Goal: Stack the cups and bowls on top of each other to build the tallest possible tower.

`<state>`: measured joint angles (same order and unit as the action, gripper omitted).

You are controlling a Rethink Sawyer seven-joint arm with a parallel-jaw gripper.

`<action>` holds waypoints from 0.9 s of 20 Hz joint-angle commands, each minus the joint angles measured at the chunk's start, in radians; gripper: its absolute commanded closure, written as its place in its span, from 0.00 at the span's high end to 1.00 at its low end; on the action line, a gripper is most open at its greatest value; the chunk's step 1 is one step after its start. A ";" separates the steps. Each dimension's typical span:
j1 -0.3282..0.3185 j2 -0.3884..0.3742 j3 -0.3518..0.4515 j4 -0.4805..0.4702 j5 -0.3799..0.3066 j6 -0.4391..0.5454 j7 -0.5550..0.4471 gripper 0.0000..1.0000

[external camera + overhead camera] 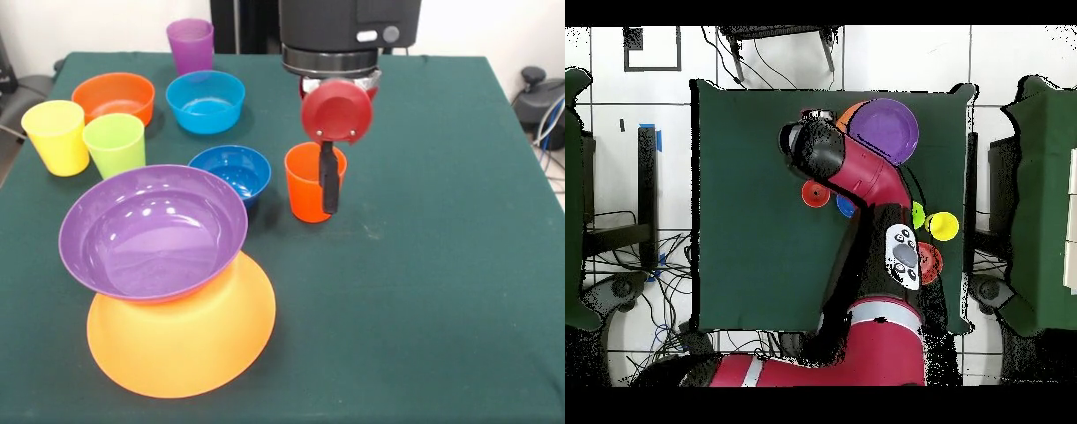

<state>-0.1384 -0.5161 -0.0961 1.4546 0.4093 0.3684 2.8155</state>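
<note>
The red arm (865, 180) reaches out over the tabletop (441, 265), its hand (329, 187) pointing down at a slant

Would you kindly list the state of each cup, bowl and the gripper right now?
yellow-orange bowl: upside down, bottom of pile.
purple bowl: upright, tilted on it.
orange-red cup: upright, gripper finger outside.
gripper: in the air.
yellow cup, lime green cup, purple cup: upright, empty.

Purple bowl (152, 231) sits tilted on inverted yellow-orange bowl (190, 340); orange-red cup (309, 183) upright apart.
</note>
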 commanded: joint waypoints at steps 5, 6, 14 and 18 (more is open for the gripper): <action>0.061 0.027 0.056 0.121 -0.015 0.000 0.086 1.00; 0.062 0.021 0.053 0.126 -0.014 0.006 0.085 1.00; 0.074 0.005 0.029 0.175 -0.019 -0.001 0.083 1.00; 0.042 0.013 0.047 0.209 -0.046 -0.051 0.040 1.00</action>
<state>-0.0791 -0.5273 -0.1120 1.5549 0.4099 0.3675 2.8155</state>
